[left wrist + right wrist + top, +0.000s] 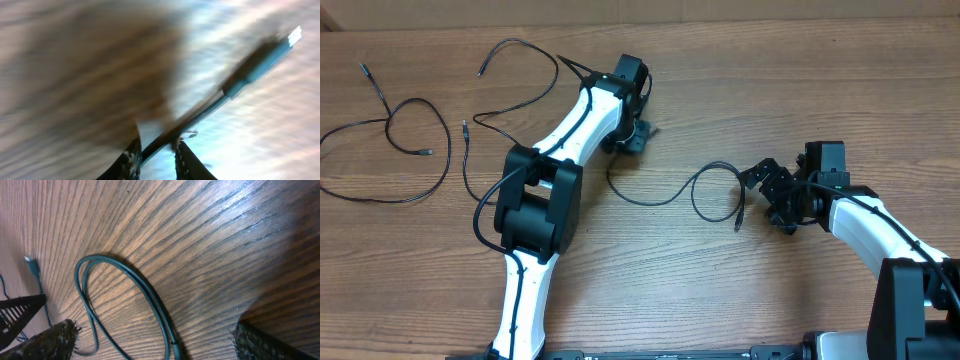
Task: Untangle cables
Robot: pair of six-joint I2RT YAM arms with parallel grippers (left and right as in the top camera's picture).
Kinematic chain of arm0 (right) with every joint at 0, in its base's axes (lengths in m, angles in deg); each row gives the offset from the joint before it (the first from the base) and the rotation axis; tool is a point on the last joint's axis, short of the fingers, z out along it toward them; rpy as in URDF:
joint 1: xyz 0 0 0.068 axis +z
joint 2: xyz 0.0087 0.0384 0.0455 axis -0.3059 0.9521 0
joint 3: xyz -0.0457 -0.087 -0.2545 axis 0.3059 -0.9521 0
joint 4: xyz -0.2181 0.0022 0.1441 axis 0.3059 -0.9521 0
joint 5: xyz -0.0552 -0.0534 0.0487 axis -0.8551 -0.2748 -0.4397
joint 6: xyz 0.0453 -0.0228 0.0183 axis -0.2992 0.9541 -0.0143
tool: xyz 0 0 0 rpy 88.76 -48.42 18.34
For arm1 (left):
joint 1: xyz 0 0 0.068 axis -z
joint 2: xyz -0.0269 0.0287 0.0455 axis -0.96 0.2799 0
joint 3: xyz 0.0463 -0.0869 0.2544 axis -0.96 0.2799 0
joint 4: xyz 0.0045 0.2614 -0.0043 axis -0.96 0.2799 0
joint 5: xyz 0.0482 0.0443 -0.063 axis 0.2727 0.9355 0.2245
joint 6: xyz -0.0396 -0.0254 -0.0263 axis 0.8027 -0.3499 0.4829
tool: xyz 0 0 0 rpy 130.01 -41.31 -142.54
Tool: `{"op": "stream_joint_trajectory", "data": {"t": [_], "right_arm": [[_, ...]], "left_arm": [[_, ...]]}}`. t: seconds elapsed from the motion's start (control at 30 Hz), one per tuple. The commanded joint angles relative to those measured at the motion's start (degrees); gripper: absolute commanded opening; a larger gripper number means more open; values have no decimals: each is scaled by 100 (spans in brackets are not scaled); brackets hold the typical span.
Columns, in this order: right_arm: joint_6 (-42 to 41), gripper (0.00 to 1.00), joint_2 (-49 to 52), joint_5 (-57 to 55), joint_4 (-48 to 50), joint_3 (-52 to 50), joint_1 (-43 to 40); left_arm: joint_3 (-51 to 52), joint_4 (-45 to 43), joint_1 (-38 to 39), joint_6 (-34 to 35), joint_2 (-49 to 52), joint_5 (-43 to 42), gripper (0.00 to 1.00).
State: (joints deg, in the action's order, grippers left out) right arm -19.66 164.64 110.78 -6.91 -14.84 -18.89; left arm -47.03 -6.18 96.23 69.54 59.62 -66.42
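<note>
Fingertips point(131, 162) of the left claw point(157, 161), dark and blurred, stand close together at the bottom of the left wrist view. A thin cord runs up between them to its plug point(270, 52) over pale wood. The blur hides whether they pinch it, so I cannot tell.

From overhead, the left arm point(575, 125) stretches from the near edge of the table point(880, 80) toward the far edge, its claw tipped down just past the table's middle. The middle cord point(650, 204) leads in under that claw, then curls into a loop in front of the right claw point(765, 198). The right arm point(865, 220) bends in from the near right corner, and its fingers are spread wide apart, holding nothing, with the loop lying on the wood in front of them.

A second cord point(390, 120) sprawls by the left edge. A third cord point(515, 42) arcs near the far edge, left of the left arm, and passes beneath it.

Bare wood runs along the far edge to the far right corner, and along the near edge between the two arms.
</note>
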Motion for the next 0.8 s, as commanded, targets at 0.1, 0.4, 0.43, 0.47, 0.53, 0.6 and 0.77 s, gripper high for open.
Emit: {"op": "stream_joint_trajectory", "data": {"t": [0.1, 0.4, 0.43, 0.47, 0.53, 0.6, 0.77], "right_arm": [[2, 100, 42, -214, -52, -76, 0], [0, 100, 44, -214, -52, -76, 0], [2, 100, 44, -214, -52, -76, 0], [0, 100, 44, -214, -52, -76, 0], [0, 100, 44, -214, -52, -76, 0], [0, 100, 42, -214, -52, -76, 0], [2, 100, 44, -214, -52, -76, 0]], "left_arm": [[352, 55, 461, -264, 450, -1045, 24], [352, -57, 1088, -699, 450, -1040, 41], [352, -79, 1143, -750, 450, -1019, 44], [352, -98, 1182, -756, 450, -953, 45], [345, -109, 1231, -754, 450, -820, 46], [275, -15, 1239, -754, 450, -796, 45], [-227, 511, 1233, -815, 448, -787, 47]]}}
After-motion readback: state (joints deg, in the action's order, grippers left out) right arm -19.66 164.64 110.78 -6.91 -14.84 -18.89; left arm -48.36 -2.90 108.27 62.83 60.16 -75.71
